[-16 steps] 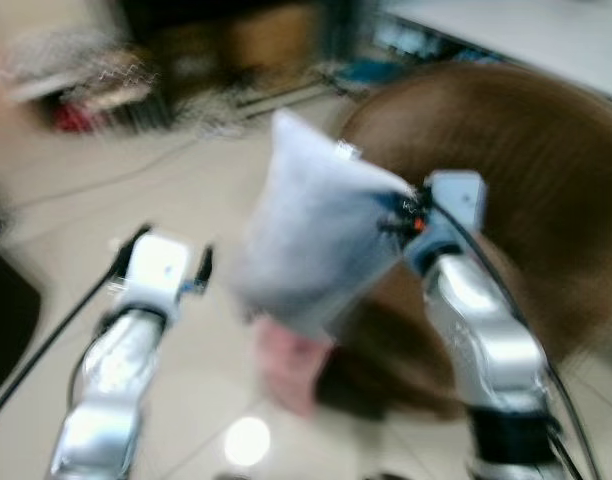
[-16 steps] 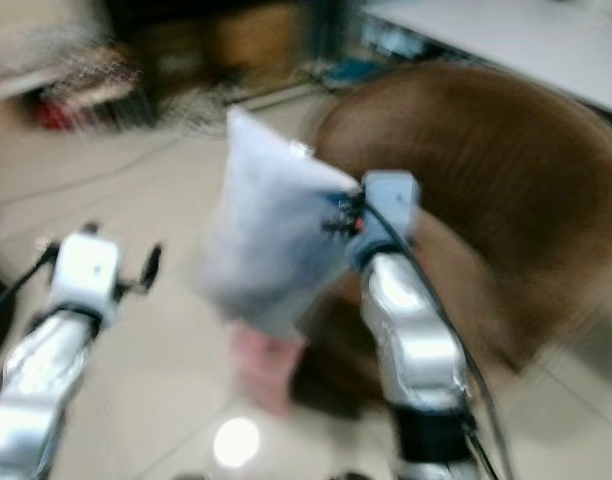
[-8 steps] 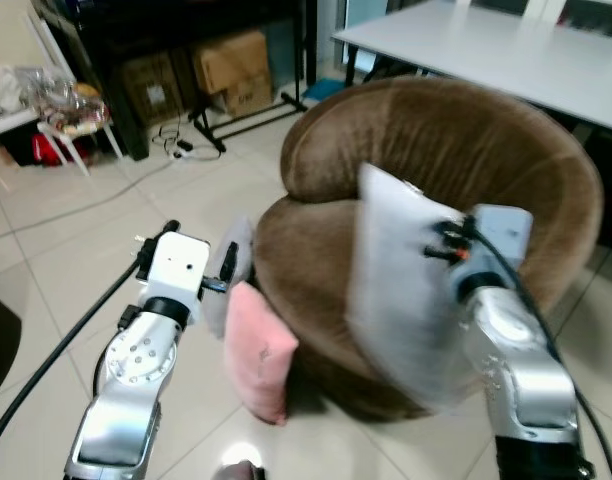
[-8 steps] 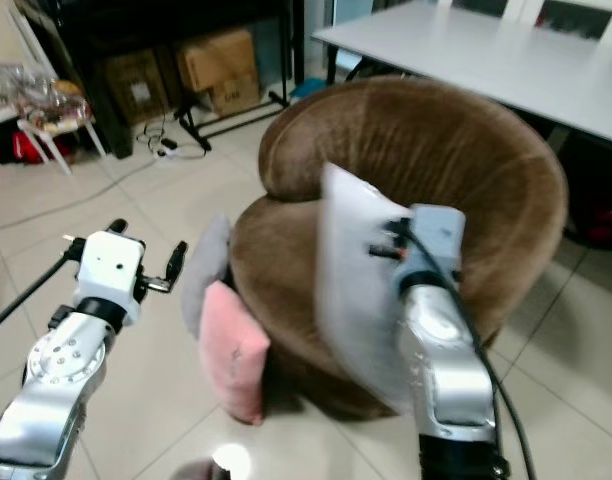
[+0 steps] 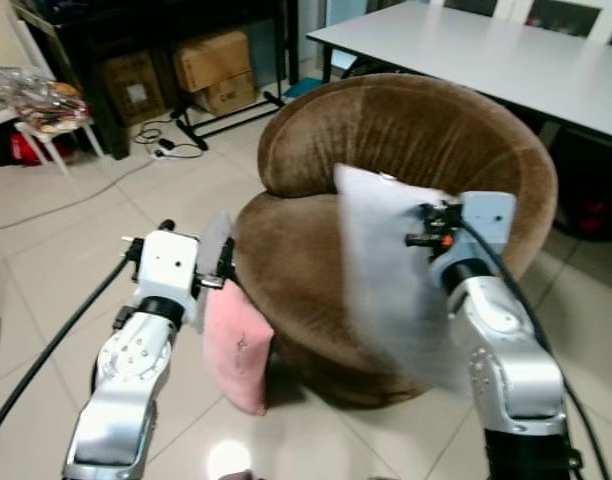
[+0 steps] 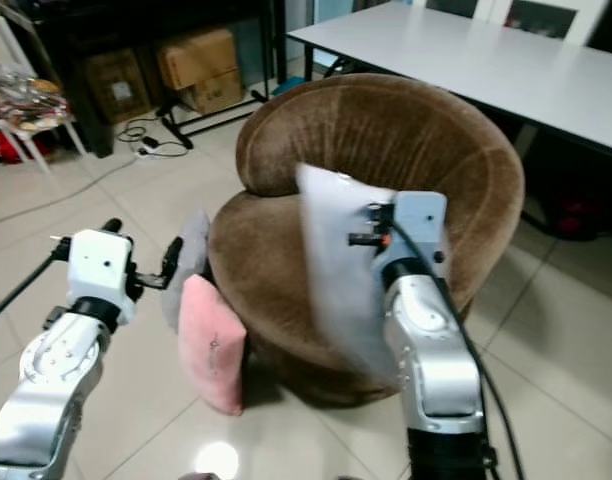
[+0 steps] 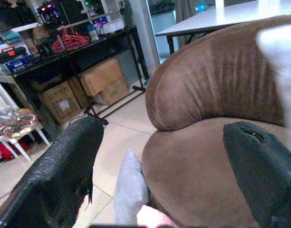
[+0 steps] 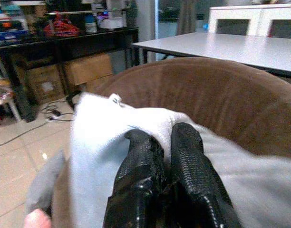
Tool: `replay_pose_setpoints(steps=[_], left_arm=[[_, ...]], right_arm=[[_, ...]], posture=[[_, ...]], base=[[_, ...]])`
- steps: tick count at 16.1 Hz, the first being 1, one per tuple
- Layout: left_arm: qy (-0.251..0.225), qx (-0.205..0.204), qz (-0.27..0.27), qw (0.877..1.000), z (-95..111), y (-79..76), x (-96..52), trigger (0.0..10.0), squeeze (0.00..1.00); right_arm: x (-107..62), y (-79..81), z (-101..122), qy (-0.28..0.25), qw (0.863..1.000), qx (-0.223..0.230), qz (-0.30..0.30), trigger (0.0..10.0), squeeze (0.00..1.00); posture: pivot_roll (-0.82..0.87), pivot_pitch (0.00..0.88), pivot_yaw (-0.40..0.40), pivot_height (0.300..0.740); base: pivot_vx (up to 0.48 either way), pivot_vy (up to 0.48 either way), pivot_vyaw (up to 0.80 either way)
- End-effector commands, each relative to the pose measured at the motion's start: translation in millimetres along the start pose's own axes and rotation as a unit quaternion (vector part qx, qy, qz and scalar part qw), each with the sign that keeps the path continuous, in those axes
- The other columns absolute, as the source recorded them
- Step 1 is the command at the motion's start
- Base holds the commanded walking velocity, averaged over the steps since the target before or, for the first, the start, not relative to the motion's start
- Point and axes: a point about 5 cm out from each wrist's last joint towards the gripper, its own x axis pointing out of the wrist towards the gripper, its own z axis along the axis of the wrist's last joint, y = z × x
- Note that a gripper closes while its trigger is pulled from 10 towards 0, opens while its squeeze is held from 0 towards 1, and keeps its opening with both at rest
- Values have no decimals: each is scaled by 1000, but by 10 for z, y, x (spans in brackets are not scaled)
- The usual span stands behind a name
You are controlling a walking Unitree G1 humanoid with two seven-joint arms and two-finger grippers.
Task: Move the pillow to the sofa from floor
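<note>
Right pincer: my right gripper (image 8: 160, 142) is clamped on the white pillow (image 5: 386, 290); in the right wrist view both black fingers (image 8: 188, 156) are pressed nearly together with a fold of the pillow's fabric pinched between them.
White pillow: it hangs in the air from that pinch, upright and a little blurred, in front of the brown sofa (image 5: 406, 130) and over its seat. I see it clear of the floor; whether its lower edge touches the seat cushion I cannot tell.
Left pincer: my left gripper (image 7: 164, 166) is spread wide, its two fingers (image 7: 64, 166) well apart at either side of the left wrist view, gripping nothing. It is raised beside the sofa's left flank, just above the cushions there.
Sofa: a round brown armchair with a curved back, standing on pale floor tiles (image 5: 76, 260).
Pink pillow: a pink pillow (image 5: 236, 345) stands on edge on the floor, leaning against the sofa's base.
Grey pillow: a grey pillow (image 6: 191, 260) stands just behind the pink one, also against the sofa's side.
Behind the sofa: a white table (image 5: 486, 55) to the right.
Far left: a dark shelf unit with cardboard boxes (image 5: 211, 60) under it, and cables (image 5: 166, 145) lying on the tiles.
</note>
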Motion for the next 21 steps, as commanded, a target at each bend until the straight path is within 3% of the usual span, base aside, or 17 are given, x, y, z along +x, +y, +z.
replay_pose_setpoints(steps=[1, 9, 13, 17, 21], left_arm=[[-6, 7, 7, 1000, 42, 54, -22, 10000, 102], [-9, 4, -2, 1000, 57, 38, -9, 10000, 110], [-11, 4, -2, 1000, 66, 45, 6, 10000, 110], [-12, 5, -4, 1000, 65, 44, -5, 10000, 114], [-12, 5, -6, 1000, 63, 35, -15, 10000, 118]], right_arm=[[26, 83, 157, -36, 999, 3, 22, 10000, 0], [29, 84, 163, -38, 999, 7, 24, 10000, 0], [59, 64, 180, -35, 999, 11, 19, 10000, 0], [62, 65, 188, -40, 999, 5, 21, 10000, 0], [56, 182, 213, -45, 996, -1, 74, 10000, 0]], posture=[[-16, 0, 4, 740], [-21, 0, 13, 740], [-20, 0, 12, 740], [-16, 0, 11, 740], [-15, 0, 7, 740]], base=[[289, 0, 0], [289, 0, 0], [289, 0, -620], [288, 0, 0], [291, 0, 0]])
